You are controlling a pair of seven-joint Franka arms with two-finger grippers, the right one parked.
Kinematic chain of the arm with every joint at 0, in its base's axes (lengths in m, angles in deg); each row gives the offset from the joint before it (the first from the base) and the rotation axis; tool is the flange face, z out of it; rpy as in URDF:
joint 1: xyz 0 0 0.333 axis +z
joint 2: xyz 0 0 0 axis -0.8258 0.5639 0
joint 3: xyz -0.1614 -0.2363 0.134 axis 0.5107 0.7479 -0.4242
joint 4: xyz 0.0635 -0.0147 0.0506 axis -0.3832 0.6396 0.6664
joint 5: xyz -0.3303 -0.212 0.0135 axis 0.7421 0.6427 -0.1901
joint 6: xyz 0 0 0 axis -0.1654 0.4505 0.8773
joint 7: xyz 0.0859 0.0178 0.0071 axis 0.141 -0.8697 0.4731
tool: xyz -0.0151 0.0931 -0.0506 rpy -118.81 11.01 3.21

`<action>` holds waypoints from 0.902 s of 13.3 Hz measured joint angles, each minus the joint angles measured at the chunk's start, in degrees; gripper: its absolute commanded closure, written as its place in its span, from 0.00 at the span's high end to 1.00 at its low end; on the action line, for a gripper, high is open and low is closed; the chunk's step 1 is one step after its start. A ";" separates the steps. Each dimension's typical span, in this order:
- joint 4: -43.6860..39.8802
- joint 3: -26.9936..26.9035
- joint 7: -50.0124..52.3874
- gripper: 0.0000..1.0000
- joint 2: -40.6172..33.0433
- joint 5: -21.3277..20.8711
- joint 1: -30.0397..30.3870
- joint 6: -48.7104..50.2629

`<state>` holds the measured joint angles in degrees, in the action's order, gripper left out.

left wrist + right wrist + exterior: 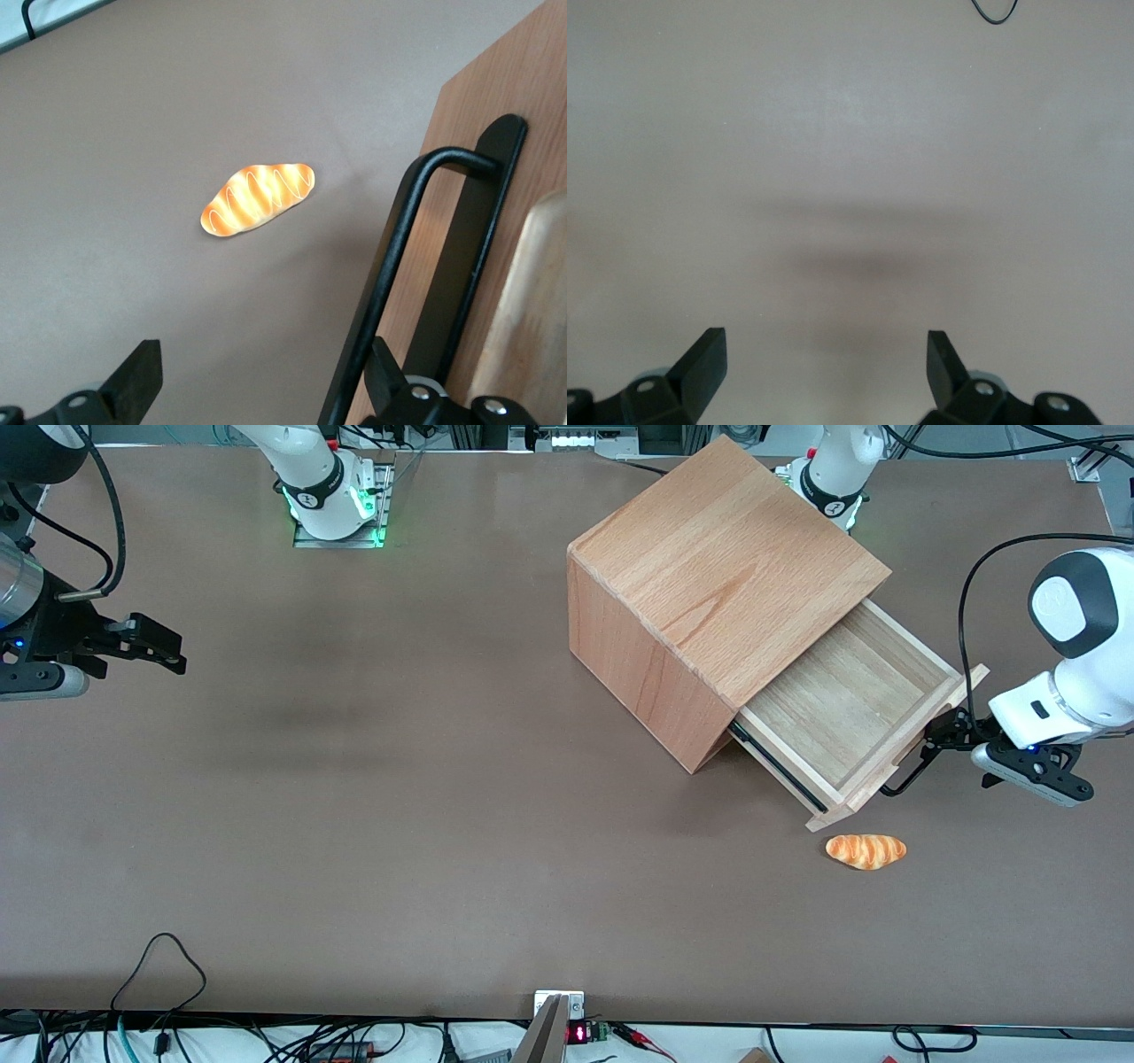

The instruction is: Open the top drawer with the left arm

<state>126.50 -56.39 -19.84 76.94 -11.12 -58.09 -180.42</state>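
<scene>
The shallow light beech-wood top drawer (855,708) stands pulled out of the wooden cube cabinet (709,593). The small black gripper (941,737), fingers spread, sits at its thin black bar handle (403,266), near a bread roll (866,850).

Your left arm (1076,682) presents glossy white bulbous shells and a dark grey round joint cap bearing a white emblem. A black cable loops from it to the wrist. Your gripper (943,737) is small and black, its wedge-shaped fingers (142,376) fixed with silver screws.
</scene>
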 measured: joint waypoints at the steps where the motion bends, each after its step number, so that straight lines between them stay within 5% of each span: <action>1: -0.21 -0.07 0.00 1.00 -0.27 -0.18 0.01 1.09; 12: -3.64 -0.92 3.66 1.00 -8.75 -2.30 0.11 16.38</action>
<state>122.87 -57.31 -16.18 68.19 -13.42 -57.98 -164.04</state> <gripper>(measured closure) 0.000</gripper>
